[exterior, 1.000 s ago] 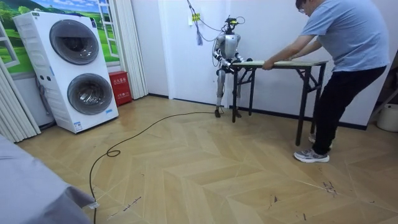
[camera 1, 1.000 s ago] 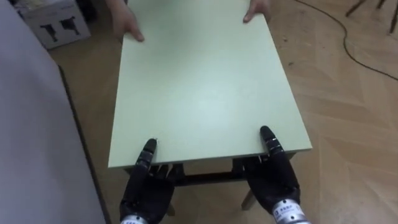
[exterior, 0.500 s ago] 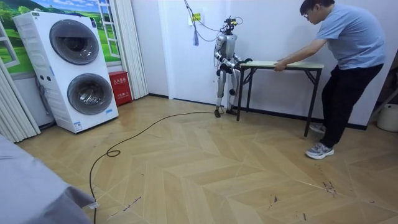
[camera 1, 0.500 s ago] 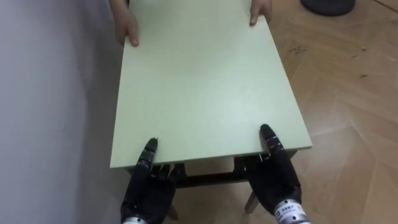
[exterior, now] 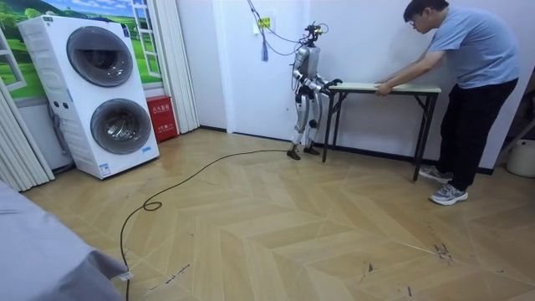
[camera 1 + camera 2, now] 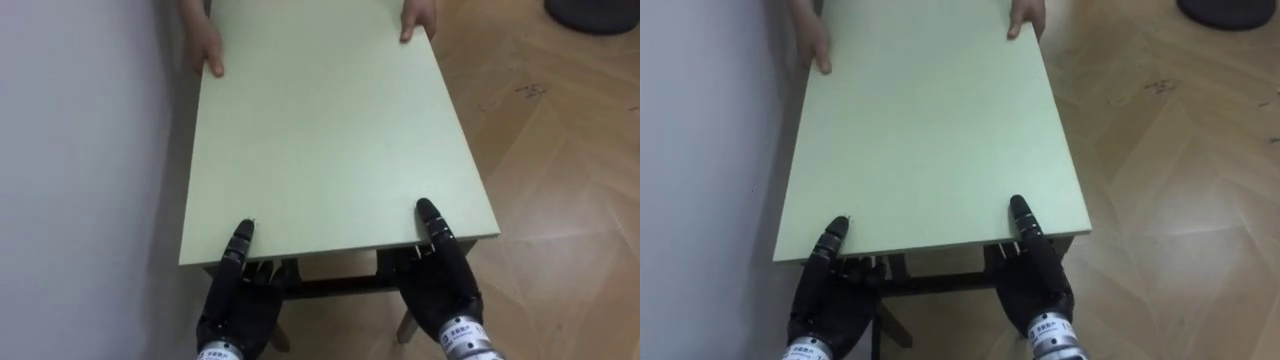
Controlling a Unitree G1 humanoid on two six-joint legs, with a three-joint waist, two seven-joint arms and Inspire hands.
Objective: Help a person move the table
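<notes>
**Table held by robot and person, beside the wall**

A pale green table is seen from above in the eye views, with its long side lying close along a grey wall on the robot's left. The near short edge is gripped by both of the robot's hands. The left hand is set at the near left corner and the right hand at the near right corner. On each, the thumb is laid flat on the top board while the palm and curled fingers are tucked beneath the edge, so the board is pinched between them. How far the fingers reach under it cannot be told.

The table is also held by a person, whose two hands are placed on its long sides. In the room view the person is seen leaning forward with arms stretched to the table, which is level between the two. The robot is shown upright at the end toward the room view's left. Whether the table's legs touch the wooden floor cannot be made out.

A dark round thing lies on the floor beyond the far right corner. Two stacked machines with round doors are seen at the room view's left; the doors are closed and what is inside cannot be told. A red box is set beside them against the wall, its contents likewise unclear.
</notes>
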